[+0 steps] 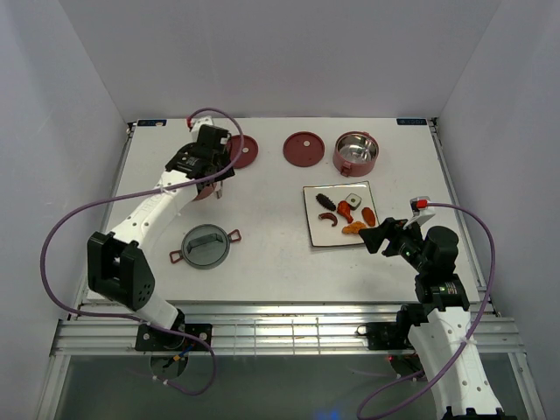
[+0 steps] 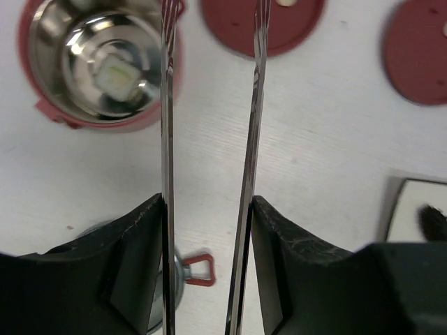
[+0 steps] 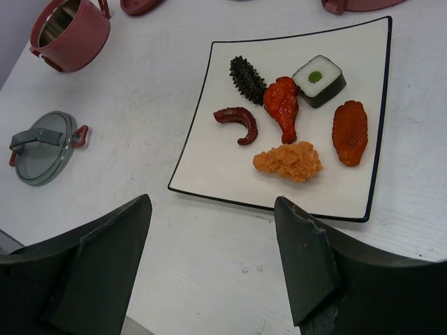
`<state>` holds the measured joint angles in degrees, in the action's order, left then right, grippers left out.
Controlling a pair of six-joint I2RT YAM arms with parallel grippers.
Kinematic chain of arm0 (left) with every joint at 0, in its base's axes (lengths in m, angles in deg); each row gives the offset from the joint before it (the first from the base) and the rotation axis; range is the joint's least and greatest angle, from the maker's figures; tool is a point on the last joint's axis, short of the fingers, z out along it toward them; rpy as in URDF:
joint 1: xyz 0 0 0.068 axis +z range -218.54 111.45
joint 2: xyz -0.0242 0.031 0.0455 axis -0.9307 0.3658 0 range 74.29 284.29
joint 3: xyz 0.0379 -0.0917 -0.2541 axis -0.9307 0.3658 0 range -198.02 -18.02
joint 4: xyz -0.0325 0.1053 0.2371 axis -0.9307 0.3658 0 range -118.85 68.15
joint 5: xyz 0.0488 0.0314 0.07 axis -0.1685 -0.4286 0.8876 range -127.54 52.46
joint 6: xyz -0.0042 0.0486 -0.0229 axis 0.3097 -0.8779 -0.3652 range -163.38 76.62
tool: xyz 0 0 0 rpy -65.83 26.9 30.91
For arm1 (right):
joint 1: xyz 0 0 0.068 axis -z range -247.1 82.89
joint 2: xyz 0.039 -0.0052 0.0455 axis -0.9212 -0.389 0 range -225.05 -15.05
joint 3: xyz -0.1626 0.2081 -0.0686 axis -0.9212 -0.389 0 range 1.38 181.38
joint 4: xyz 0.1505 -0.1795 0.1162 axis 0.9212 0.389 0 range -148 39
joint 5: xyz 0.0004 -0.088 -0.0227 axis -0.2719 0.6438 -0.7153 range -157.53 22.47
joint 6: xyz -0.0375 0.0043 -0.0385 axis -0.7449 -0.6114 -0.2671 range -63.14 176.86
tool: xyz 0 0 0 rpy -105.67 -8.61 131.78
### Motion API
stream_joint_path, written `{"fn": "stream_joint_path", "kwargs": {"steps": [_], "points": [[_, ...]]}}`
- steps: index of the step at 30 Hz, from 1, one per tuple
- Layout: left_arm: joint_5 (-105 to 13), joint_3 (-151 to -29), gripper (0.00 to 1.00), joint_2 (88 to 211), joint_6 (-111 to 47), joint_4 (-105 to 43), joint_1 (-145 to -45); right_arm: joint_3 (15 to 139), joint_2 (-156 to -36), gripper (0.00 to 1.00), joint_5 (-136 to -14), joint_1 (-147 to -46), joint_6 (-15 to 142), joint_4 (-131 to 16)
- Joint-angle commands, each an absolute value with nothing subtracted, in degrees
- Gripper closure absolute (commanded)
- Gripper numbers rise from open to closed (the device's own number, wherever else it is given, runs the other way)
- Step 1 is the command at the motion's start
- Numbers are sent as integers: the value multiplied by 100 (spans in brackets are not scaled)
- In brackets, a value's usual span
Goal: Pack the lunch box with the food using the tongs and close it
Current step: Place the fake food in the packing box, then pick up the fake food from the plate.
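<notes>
**Left gripper** (image 2: 207,209): the fingers (image 2: 133,244) clamp the tongs (image 2: 167,139) from outside, one flat arm against each finger, so a tighter squeeze would presumably pinch the tongs shut. The tong arms run past the right rim of the left bowl (image 2: 98,63), which stands open with a pale piece of food visible inside. The tong tips are cut off at the upper edge of the left wrist view, and the joined end is hidden. From above, the tongs show as thin silver strips, and the left arm covers most of this bowl.

**Lunch box parts**: the grey cover (image 1: 206,246) and the disc lids (image 1: 304,149) lie apart on the table, leaving the right bowl (image 1: 356,153) open for loading.

**Food** (image 3: 288,160): all pieces but the one in the left bowl lie on the white plate (image 3: 209,160), unpacked.

**Right gripper** (image 3: 213,209): the fingers are spread, grasp nothing, and hover near the plate's near edge.
</notes>
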<state>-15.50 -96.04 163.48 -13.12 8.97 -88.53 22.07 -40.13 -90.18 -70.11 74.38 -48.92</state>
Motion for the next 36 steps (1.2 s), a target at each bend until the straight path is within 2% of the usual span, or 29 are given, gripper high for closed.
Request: {"fn": "stream_joint_path", "kwargs": {"steps": [1,6,12,18,36], "points": [[-1320,-10151,40,16560,-1525,1175,-9648,2353,-3975,23,-8968,-7009,7356,-4948],[-1205,-10239,40,16868,-1560,1149,-10736,2344,-4010,23,-8924,-7009,7356,-4930],[-1897,-10292,41,17115,-1771,676,-11555,2335,-4107,23,-8810,-7009,7365,-4930],[-2743,-10222,39,17202,-1666,200,-11776,2300,-4116,23,-8669,-7018,7400,-4939],[-2937,-10319,37,17818,-1077,200,-11864,2309,-4001,23,-8669,-7009,7409,-4895]]}}
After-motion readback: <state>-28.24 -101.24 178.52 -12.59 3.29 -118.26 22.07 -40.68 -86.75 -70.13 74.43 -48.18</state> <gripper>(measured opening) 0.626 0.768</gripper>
